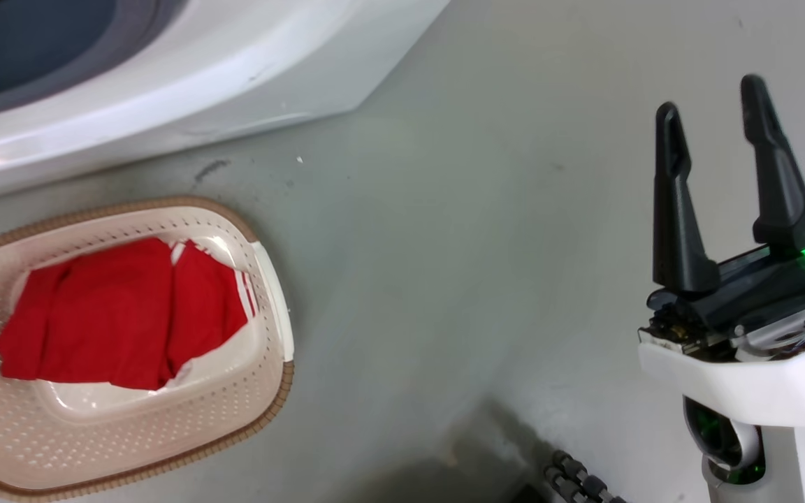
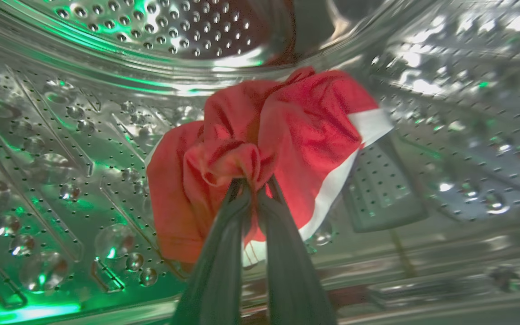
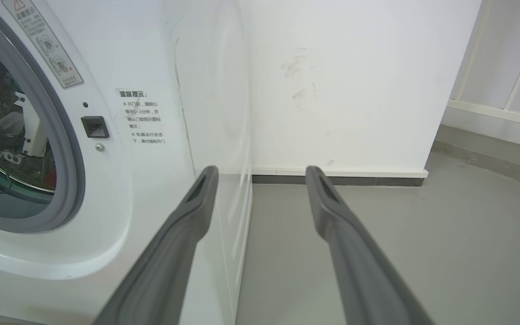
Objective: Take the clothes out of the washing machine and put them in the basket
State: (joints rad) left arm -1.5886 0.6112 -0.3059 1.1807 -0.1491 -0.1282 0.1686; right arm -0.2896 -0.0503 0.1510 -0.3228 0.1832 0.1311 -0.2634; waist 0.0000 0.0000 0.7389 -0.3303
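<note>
Inside the steel drum (image 2: 61, 135) of the washing machine (image 3: 151, 135), my left gripper (image 2: 255, 185) is shut on a bunched red garment (image 2: 287, 131) with a white stripe, which hangs from its fingertips. Red clothes (image 1: 123, 314) lie in the cream basket (image 1: 273, 293) on the floor at the lower left of the head view, just below the washing machine's front (image 1: 165, 84). My right gripper (image 1: 713, 133) stands open at the right, holding nothing; in its own wrist view the right gripper (image 3: 262, 174) points past the washer's right front corner.
Grey floor (image 1: 458, 244) stretches between the basket and my right arm. A white wall (image 3: 355, 90) with a dark baseboard stands behind the washer. The grey rubber porthole ring (image 3: 68, 180) shows at the left of the right wrist view.
</note>
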